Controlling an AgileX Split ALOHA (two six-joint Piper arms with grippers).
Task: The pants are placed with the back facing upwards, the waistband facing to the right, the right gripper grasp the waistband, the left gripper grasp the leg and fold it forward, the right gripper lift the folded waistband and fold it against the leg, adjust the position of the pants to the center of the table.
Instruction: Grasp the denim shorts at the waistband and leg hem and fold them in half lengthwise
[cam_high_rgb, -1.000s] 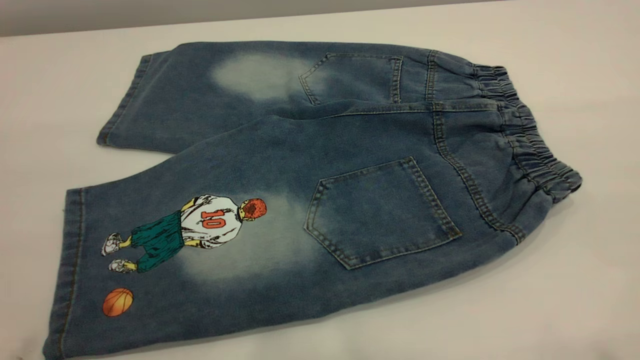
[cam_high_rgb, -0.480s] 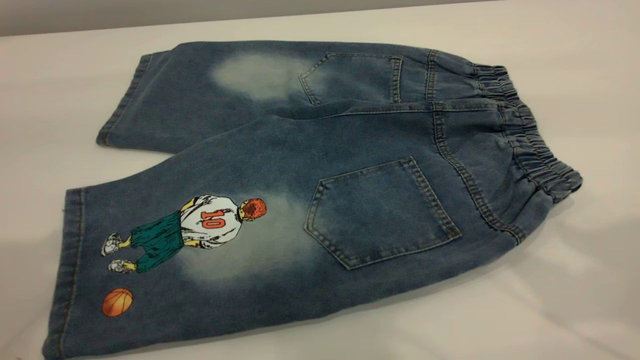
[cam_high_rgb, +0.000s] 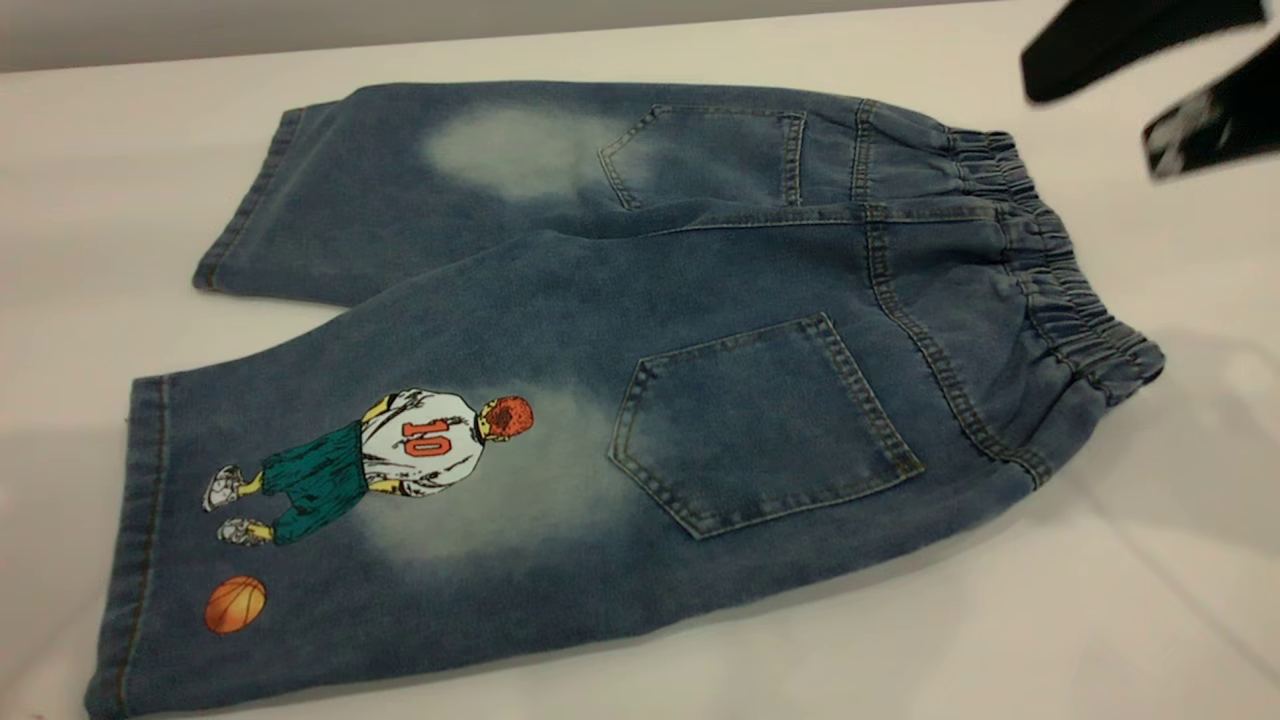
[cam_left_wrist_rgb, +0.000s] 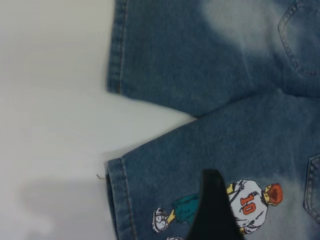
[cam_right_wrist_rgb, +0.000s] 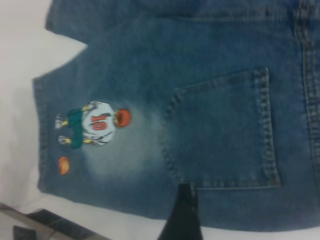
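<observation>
Below right tool (cam_high_rgb: 1150, 85): pants (cam_high_rgb: 640, 380), flat, untouched.

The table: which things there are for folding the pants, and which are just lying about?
For the job: the pants, lying flat; the printed leg; the waistband; the right gripper, in the air beyond the waistband; the left gripper, over the printed leg; the table.
Just there: the grey wall behind the table.

The pants (cam_high_rgb: 640, 380) are blue denim, faded in pale patches, with tan stitching. A white-shirted number-10 player and an orange ball (cam_high_rgb: 236, 604) are printed on the leg (cam_high_rgb: 380, 520).
</observation>
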